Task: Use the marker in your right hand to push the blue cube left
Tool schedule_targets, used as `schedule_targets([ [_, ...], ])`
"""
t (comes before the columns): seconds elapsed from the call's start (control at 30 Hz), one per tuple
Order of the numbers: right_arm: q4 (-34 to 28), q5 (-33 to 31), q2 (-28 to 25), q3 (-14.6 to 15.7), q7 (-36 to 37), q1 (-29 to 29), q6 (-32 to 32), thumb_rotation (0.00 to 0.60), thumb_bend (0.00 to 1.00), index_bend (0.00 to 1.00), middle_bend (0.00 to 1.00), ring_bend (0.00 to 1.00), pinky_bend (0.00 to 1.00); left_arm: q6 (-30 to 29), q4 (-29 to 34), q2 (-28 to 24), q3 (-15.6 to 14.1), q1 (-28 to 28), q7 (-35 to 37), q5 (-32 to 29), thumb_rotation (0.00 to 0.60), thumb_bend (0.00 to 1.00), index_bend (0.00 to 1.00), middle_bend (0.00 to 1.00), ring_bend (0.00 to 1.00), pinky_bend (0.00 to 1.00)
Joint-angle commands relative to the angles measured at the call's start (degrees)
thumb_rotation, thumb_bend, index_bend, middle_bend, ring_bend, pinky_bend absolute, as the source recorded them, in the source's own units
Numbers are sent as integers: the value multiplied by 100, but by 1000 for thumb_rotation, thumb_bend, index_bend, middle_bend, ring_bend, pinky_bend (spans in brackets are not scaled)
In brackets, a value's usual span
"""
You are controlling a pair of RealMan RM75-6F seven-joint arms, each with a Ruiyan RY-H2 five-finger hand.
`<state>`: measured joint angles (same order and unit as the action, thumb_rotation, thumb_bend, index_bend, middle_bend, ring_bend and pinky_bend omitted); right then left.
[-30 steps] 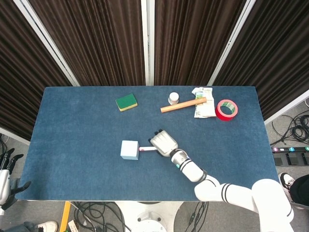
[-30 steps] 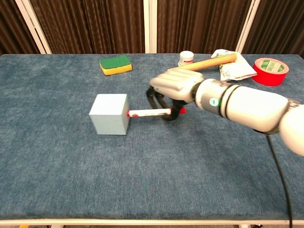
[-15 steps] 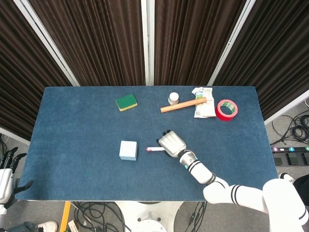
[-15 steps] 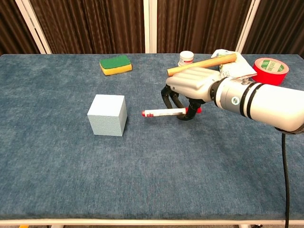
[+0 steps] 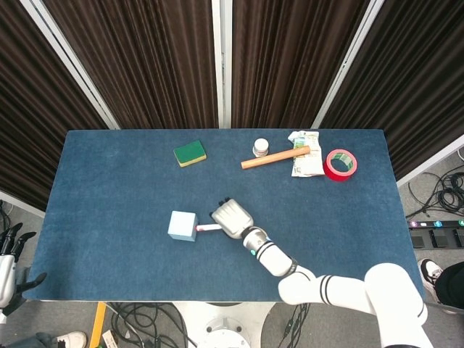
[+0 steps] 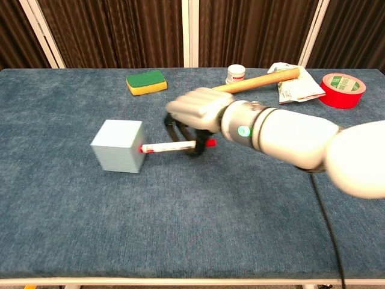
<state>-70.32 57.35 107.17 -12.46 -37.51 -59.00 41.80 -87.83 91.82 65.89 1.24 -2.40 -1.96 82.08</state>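
The pale blue cube (image 5: 182, 225) (image 6: 117, 146) sits on the blue table, left of centre. My right hand (image 5: 231, 218) (image 6: 197, 112) grips a white marker (image 5: 209, 228) (image 6: 169, 146) with red ends, held level and pointing left. The marker's tip touches the cube's right face. My left hand (image 5: 10, 257) hangs off the table's left edge at the bottom left of the head view, fingers apart and holding nothing.
At the back of the table lie a green and yellow sponge (image 5: 190, 154) (image 6: 146, 82), a small white jar (image 5: 260, 148), a wooden stick (image 5: 275, 157), a crumpled packet (image 5: 307, 152) and a red tape roll (image 5: 340, 164).
The right hand drew back right from the cube, then swung left again. The marker tip now presses the cube, which has slid a little further left.
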Motion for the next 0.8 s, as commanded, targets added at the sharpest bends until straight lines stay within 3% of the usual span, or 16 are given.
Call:
schedule_targets([
  [0.03, 17, -238, 153, -93, -201, -181, 11, 600, 440, 600, 593, 309, 309, -14, -7, -10, -4, -16, 16, -4, 600, 34, 258, 168, 98, 177],
  [0.23, -371, -289, -212, 109, -190, -45, 165, 600, 440, 600, 593, 300, 301, -35, -17, -8, 0, -40, 58, -17, 600, 33, 258, 168, 98, 177],
  [0.5, -926, 393, -1359, 725, 534, 678, 543, 600, 441, 599, 578, 284, 297, -27, -11, 27, 18, 21, 43, 86, 600, 34, 258, 168, 98, 177],
  [0.8, -392, 1642, -2139, 1401, 2060, 1402, 858, 600, 434, 586, 539, 246, 288, -36, 65, 11, 35, 51, -53, 114, 600, 34, 258, 168, 98, 177],
])
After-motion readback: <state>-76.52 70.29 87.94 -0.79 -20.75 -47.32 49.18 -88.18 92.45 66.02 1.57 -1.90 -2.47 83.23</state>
